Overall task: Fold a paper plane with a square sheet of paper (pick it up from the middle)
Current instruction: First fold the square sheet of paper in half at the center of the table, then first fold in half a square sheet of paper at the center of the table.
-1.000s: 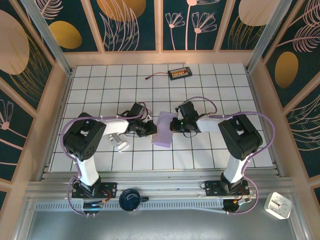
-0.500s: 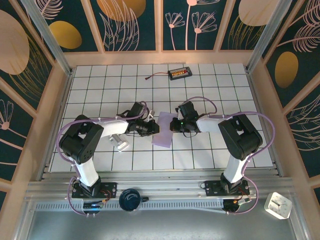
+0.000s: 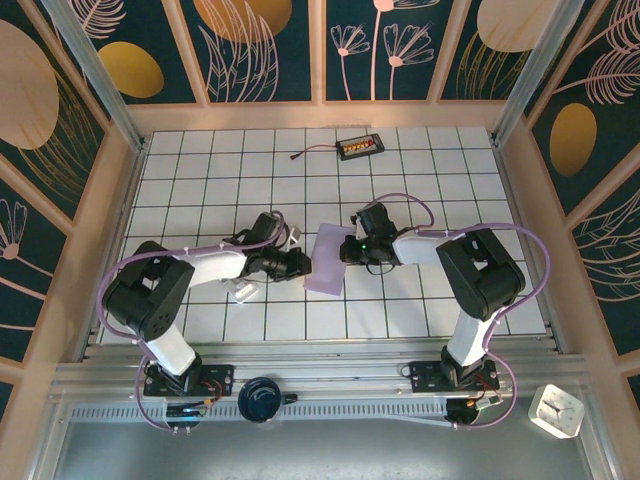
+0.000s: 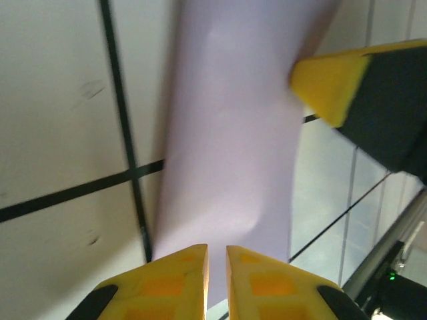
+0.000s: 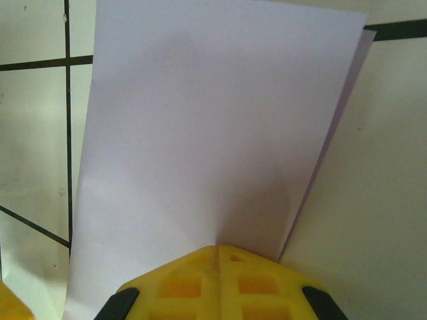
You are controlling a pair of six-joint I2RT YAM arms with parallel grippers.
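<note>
Left arm at the paper; sheet over white-tiled table, floral walls.

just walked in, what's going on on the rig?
Both arms are working the square sheet of paper, already folded double. The right gripper has its jaws shut on one edge. The left gripper is at the opposite edge, jaws almost closed; whether they pinch it is unclear. No plane shape yet.
</note>
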